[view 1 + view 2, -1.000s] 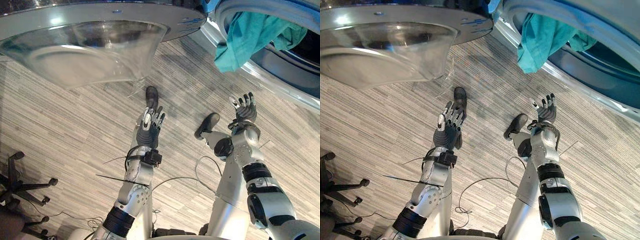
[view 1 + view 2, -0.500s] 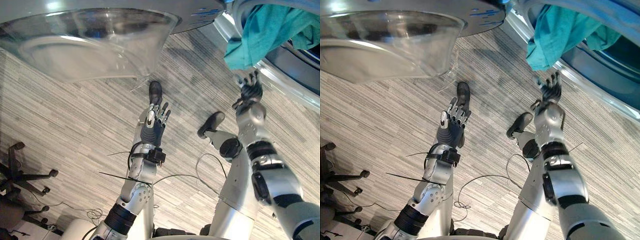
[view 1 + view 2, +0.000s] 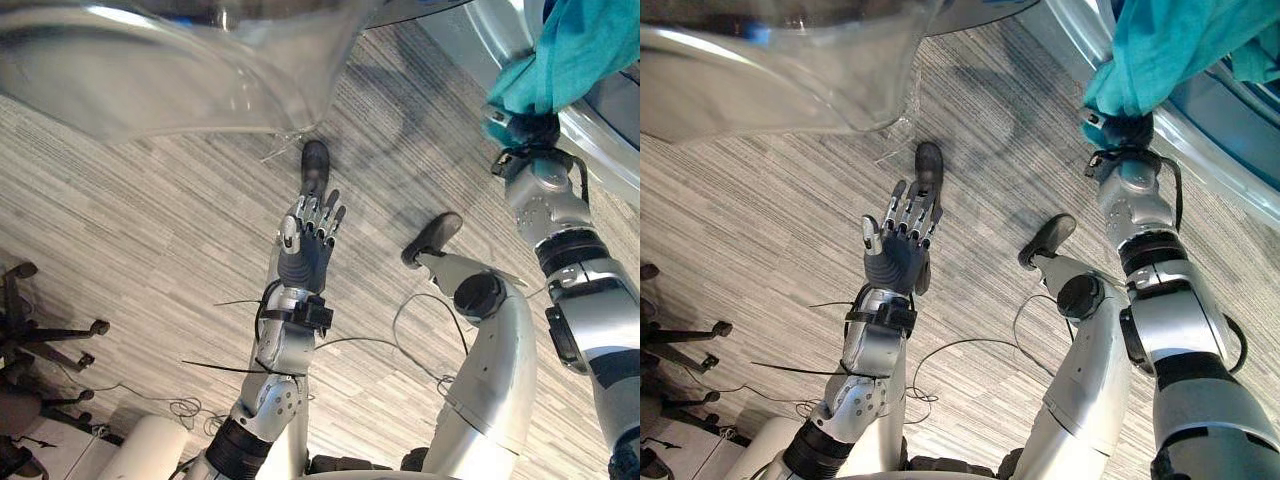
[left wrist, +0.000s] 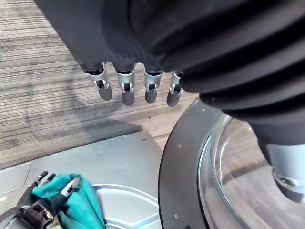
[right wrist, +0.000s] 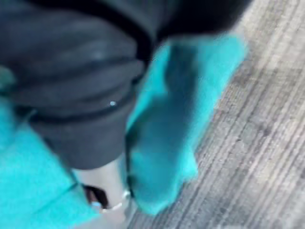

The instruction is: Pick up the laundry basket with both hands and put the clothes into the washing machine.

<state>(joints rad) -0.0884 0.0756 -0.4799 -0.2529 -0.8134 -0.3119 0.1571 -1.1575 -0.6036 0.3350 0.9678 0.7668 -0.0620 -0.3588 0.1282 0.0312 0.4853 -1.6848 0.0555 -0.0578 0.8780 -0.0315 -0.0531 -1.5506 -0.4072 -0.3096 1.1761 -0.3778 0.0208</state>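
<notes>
Our right hand (image 3: 524, 133) has moved forward and down to the teal crumpled cloth's hanging lower end. The hand now sits against that hem, and cloth drapes over it in the left wrist view. We cannot tell whether it grips the cloth or only presses on it. The cloth itself hangs out over the silver round rim of the washing machine opening (image 3: 470, 35), partly inside and partly outside.

Our left hand (image 3: 308, 245) stays raised over the grey striped carpet floor (image 3: 120, 220), its fingers straight and slightly spread, holding nothing. It is below the clear glass bowl-shaped door with its silver-grey frame (image 3: 180, 70), which stands swung open.

We judge the loading nearly done. What remains is tucking this last hanging piece past the rim.
</notes>
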